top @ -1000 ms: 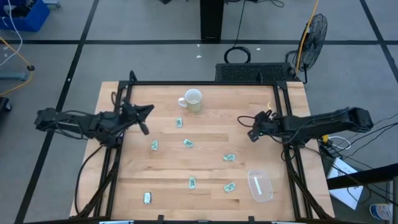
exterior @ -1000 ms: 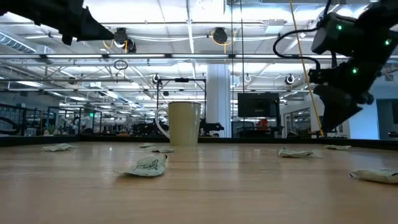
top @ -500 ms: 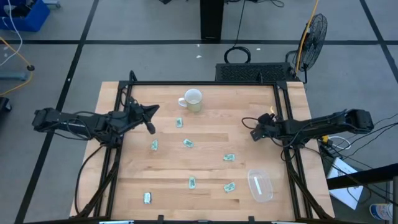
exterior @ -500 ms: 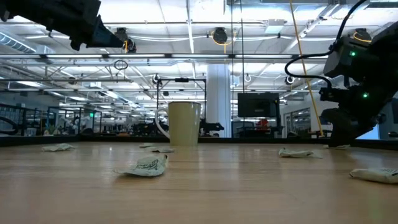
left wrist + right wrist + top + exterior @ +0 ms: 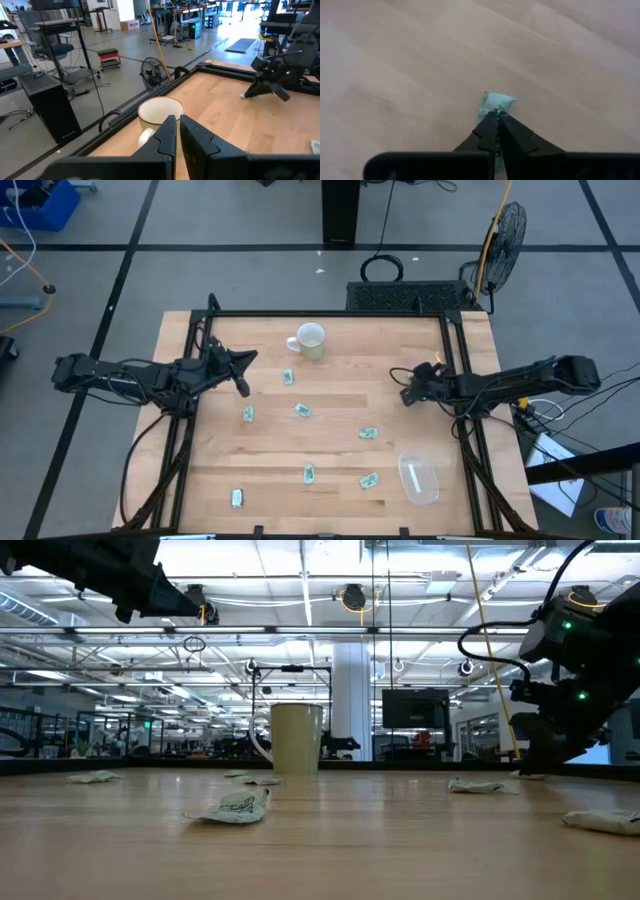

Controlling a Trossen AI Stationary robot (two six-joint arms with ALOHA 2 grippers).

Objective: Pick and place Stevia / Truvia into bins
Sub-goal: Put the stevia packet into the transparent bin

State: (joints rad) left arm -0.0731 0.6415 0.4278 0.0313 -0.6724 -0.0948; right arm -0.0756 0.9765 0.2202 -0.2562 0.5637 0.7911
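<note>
Right gripper (image 5: 496,114) is down at the wooden table (image 5: 330,450) near its right edge, fingers pressed together and pinching a pale green Stevia packet (image 5: 496,102) right at the tips. Left gripper (image 5: 243,376) hangs over the left side with its fingers nearly touching, holding nothing, pointed toward the white mug (image 5: 160,113). Other packets (image 5: 302,410) lie scattered across the middle and front of the table. Clear bin (image 5: 419,477) sits near the front right corner, well apart from the pinched packet.

Hidden under my right arm's tips

I see the crumpled pale green paper packet (image 5: 496,101) only partly; my dark right gripper fingers (image 5: 487,131) cover the rest.
</note>
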